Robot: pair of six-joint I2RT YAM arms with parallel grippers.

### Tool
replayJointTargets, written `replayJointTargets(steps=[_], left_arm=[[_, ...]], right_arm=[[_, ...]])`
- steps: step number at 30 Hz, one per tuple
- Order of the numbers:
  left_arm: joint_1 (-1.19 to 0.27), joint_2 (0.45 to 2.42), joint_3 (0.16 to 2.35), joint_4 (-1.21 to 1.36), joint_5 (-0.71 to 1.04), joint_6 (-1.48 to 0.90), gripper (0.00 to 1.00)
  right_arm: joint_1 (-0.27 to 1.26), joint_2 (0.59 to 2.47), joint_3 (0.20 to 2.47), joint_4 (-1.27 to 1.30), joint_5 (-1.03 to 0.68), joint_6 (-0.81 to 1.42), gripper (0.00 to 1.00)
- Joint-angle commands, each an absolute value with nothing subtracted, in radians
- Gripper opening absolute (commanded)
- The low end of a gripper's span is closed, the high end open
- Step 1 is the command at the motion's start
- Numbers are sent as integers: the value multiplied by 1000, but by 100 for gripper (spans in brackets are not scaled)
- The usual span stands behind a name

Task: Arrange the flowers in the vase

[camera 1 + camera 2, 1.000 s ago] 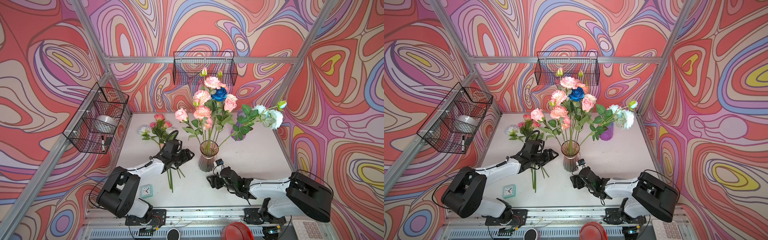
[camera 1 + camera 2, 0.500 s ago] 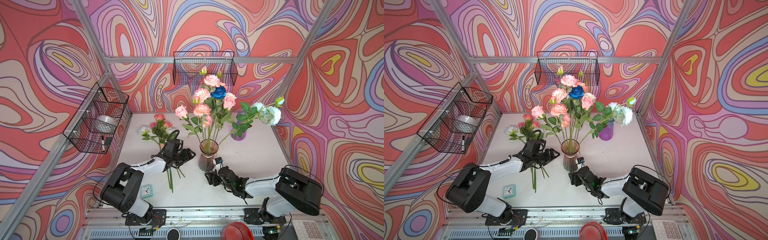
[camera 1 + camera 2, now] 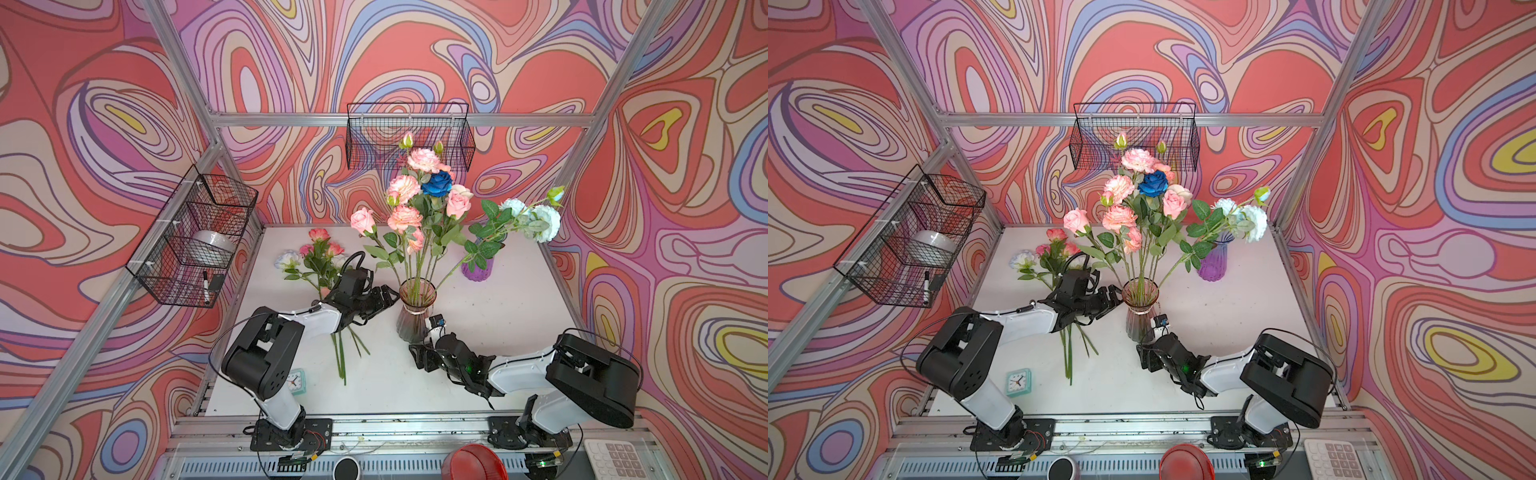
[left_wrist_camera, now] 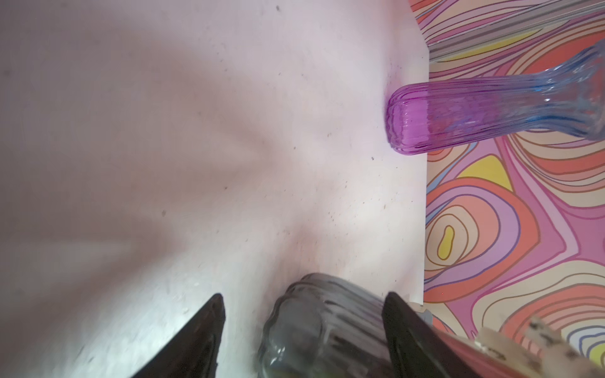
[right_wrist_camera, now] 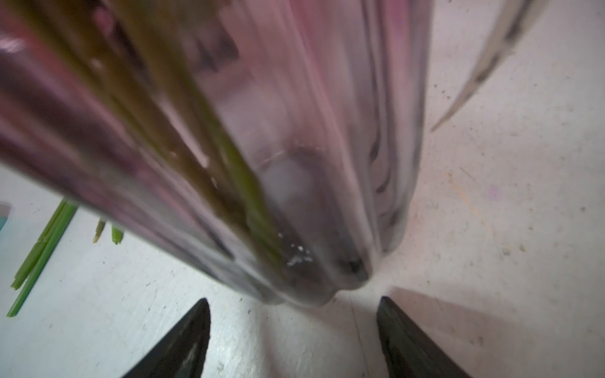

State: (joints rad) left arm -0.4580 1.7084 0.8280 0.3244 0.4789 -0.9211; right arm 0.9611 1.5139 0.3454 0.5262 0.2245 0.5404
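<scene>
While flowers [image 3: 404, 188] stand in the vase [image 3: 410, 322], left jaws flank it, spread wide; right jaws, wide, face its base.

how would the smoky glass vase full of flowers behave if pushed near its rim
Probably top-heavy: the vase is narrow and its flowers stand tall and fan wide, so a rim push could tip it. The ribbed glass looks smooth and breakable, so it might slip in a grip.
</scene>
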Motion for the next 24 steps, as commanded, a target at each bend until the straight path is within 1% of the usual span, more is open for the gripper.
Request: replayJointTargets(steps=[1, 9, 11, 15, 18, 24], left_arm=[[-445, 1769, 875, 495, 556, -933, 77], [-427, 1910, 928, 759, 774, -1004, 74], [-427, 1926, 928, 791, 802, -1022, 73], [-427, 1926, 919, 798, 813, -1026, 72], [-426, 1910, 913, 767, 797, -1012, 72], [-427, 1895, 897, 733, 781, -993, 72]], right_arm=[[988, 1519, 319, 489, 230, 550, 83], [1047, 1531, 285, 507, 282, 606, 84], [1057, 1540, 284, 514, 296, 611, 86], [1078, 1559, 285, 528, 319, 616, 86], [1114, 1573, 299, 503, 366, 627, 89], [1130, 1624, 328, 487, 460, 640, 88]])
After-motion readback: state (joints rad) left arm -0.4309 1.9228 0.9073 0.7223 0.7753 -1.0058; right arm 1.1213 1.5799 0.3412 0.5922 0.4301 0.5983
